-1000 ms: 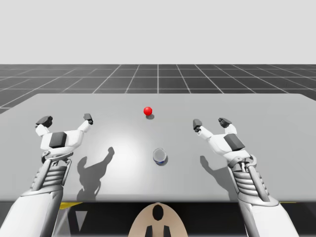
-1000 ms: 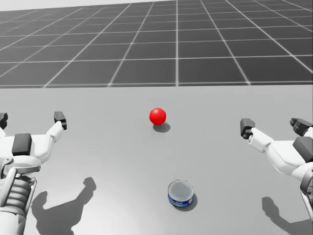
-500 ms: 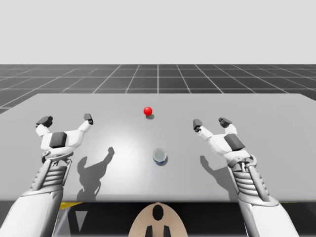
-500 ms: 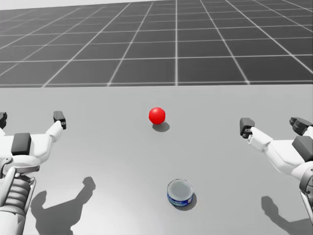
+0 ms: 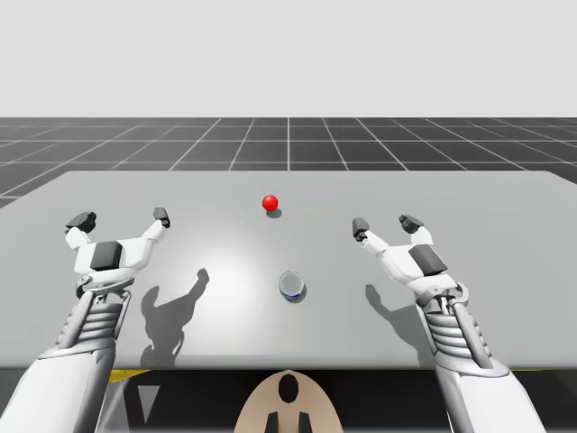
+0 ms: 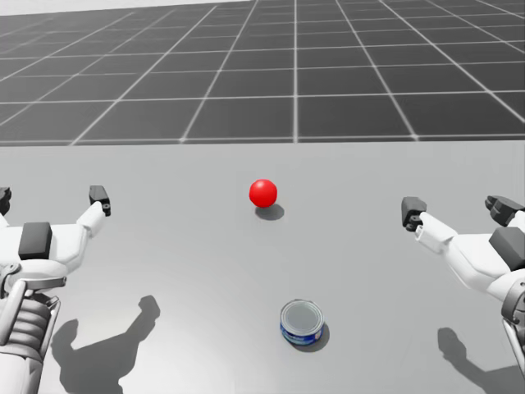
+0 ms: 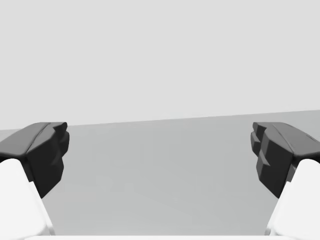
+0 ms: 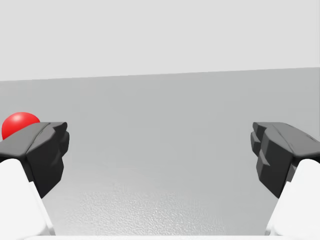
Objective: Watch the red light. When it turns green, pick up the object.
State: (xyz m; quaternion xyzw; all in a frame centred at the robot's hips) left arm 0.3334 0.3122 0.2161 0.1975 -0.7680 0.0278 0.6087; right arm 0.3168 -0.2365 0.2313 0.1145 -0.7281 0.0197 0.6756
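Note:
The light is a red ball (image 5: 270, 203) (image 6: 263, 193) on the grey table, toward the far middle; in the right wrist view the red ball (image 8: 19, 123) peeks past one finger. A short blue can with a silver lid (image 5: 291, 286) (image 6: 302, 322) stands upright nearer me, in the middle. My left gripper (image 5: 121, 219) (image 6: 51, 198) (image 7: 160, 155) hovers open well to the can's left. My right gripper (image 5: 386, 225) (image 6: 459, 208) (image 8: 160, 155) hovers open to the can's right. Nothing lies between either pair of fingers.
The grey table (image 5: 487, 207) stretches wide around the can, with its near edge just before my torso. A dark gridded floor (image 5: 288, 140) lies beyond the far edge.

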